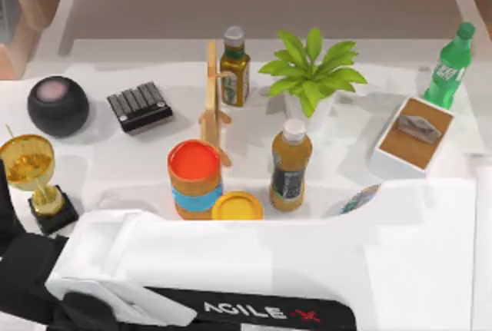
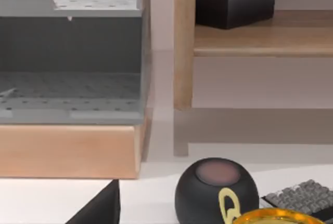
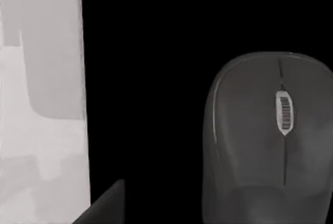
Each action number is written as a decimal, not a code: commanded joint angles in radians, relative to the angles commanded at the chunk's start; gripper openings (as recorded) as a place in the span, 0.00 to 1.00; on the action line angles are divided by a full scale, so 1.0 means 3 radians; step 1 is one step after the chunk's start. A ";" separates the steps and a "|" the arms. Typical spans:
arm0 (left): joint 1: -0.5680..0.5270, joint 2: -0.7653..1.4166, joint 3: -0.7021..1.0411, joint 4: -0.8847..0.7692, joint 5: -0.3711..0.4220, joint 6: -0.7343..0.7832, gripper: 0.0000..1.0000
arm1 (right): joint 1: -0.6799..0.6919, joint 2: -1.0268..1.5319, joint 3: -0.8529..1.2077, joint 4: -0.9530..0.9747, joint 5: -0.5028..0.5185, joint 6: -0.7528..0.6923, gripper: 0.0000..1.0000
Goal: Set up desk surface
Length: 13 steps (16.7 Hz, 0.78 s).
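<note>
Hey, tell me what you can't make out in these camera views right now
- Top view: a white arm covers the near desk surface and most of a small round object.
- Top view: top edge cuts off shelf items.
- Left wrist view: trophy cut by the edge.
- Right wrist view: mouse cut by the edge; beside it is dark.

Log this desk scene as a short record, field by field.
surface: desk surface, white
left side: black round speaker, gold trophy, dark keypad
centre: orange-lidded canister, yellow lid, two amber bottles, potted plant, wooden stand
right side: green bottle, tissue box
right wrist view: grey mouse
</note>
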 joint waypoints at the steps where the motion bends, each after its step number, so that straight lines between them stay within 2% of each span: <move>1: 0.0000 0.0000 0.0000 0.0000 0.0000 0.0000 1.00 | 0.0013 -0.0018 0.0051 0.0002 0.0008 0.0049 1.00; 4: 0.0000 0.0000 0.0000 0.0000 0.0000 0.0000 1.00 | 0.0109 -0.0151 0.0437 0.0018 0.0070 0.0417 1.00; 7: 0.0000 0.0000 0.0000 0.0000 0.0000 0.0000 1.00 | 0.0275 -0.0378 0.1094 0.0046 0.0179 0.1046 1.00; 13: 0.0000 0.0000 0.0000 0.0000 0.0000 0.0000 1.00 | 0.0777 -0.1042 0.2999 0.0126 0.0511 0.2892 1.00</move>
